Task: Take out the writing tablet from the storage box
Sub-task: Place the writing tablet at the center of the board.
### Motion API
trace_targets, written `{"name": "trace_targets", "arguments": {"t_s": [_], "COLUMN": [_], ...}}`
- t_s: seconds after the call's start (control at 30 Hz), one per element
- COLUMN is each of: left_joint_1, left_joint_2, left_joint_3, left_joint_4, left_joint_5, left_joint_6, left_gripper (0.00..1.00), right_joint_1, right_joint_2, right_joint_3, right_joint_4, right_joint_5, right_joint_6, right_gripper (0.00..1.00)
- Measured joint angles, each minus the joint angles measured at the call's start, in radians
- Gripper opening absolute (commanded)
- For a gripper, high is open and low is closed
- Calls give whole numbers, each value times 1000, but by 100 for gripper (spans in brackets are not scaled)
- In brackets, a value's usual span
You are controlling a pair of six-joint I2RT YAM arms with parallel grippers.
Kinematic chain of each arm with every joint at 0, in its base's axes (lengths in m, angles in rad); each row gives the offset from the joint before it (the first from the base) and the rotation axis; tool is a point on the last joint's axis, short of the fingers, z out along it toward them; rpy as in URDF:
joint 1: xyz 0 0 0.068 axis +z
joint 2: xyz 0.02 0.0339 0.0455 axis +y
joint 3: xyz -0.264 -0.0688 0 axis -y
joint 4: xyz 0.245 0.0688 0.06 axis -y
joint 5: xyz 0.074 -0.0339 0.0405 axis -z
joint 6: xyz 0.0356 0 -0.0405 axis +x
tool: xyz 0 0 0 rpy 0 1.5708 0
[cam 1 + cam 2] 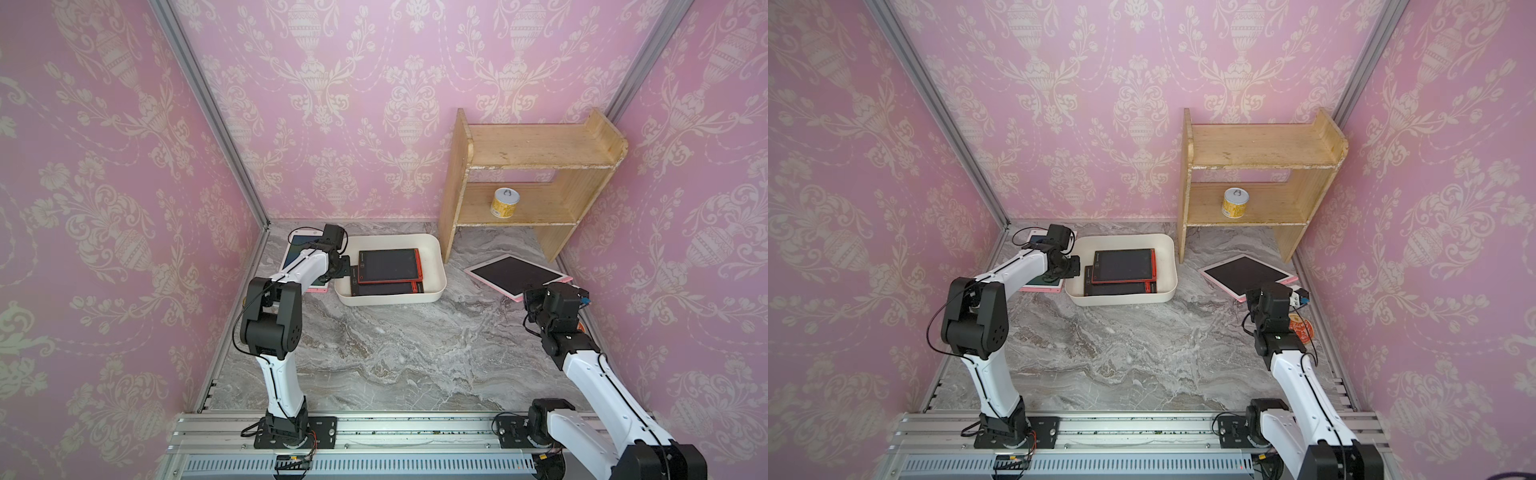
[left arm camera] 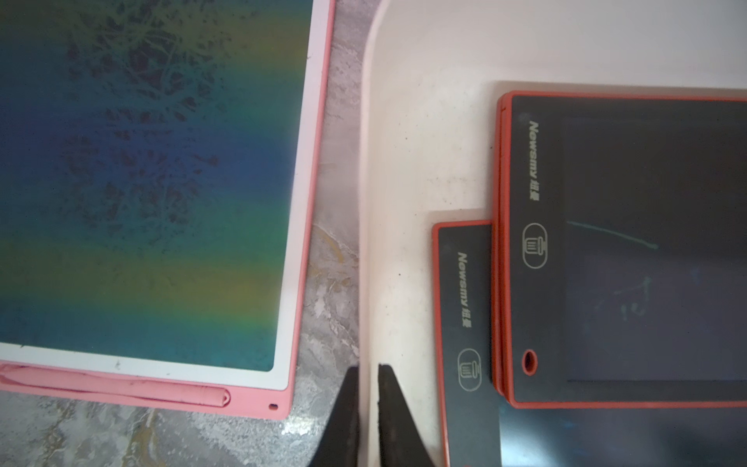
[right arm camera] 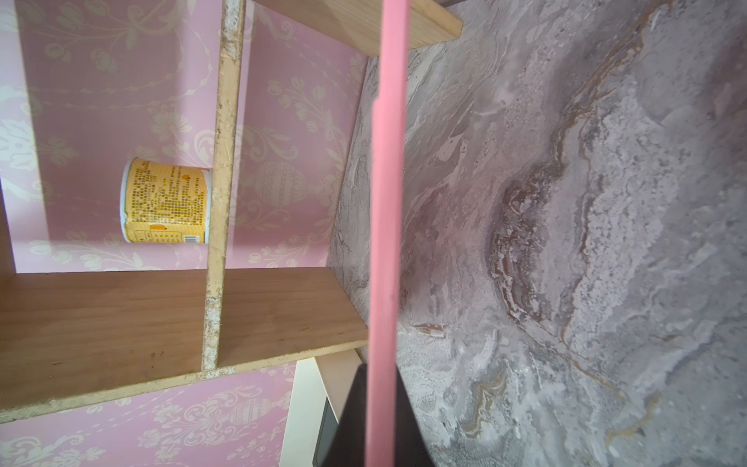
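Both your pincers are clamped: left pincer (image 2: 367, 370) on the box (image 1: 390, 298) wall, right pincer (image 3: 382, 366) on a pink tablet's (image 1: 515, 272) edge.

storage box (image 1: 388, 300): off-white, low-walled, rounded corners, was set upright just left of frame centre | upper tablet (image 1: 388, 266): red-framed, dark-screened, was stacked inside on lower tablet (image 1: 386, 289), same make, partly covered
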Motion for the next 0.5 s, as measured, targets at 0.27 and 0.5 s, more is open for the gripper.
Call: {"name": "trace_targets", "arguments": {"t_s": [0.27, 0.5], "left_joint_1": [0, 0], "left_joint_2": [0, 0], "left_joint_3": [0, 0], "left_joint_4": [0, 0], "left_joint_5": [5, 4], "left_joint_6": [0, 0], "left_gripper": [2, 2], "right_joint_1": [0, 0], "right_joint_2": [24, 59], "right_joint_3": [-10, -20], "right_joint_4": [32, 49], "right_joint_5": [13, 13], "right_joint_6": [1, 21], "right_gripper": [0, 0]}}
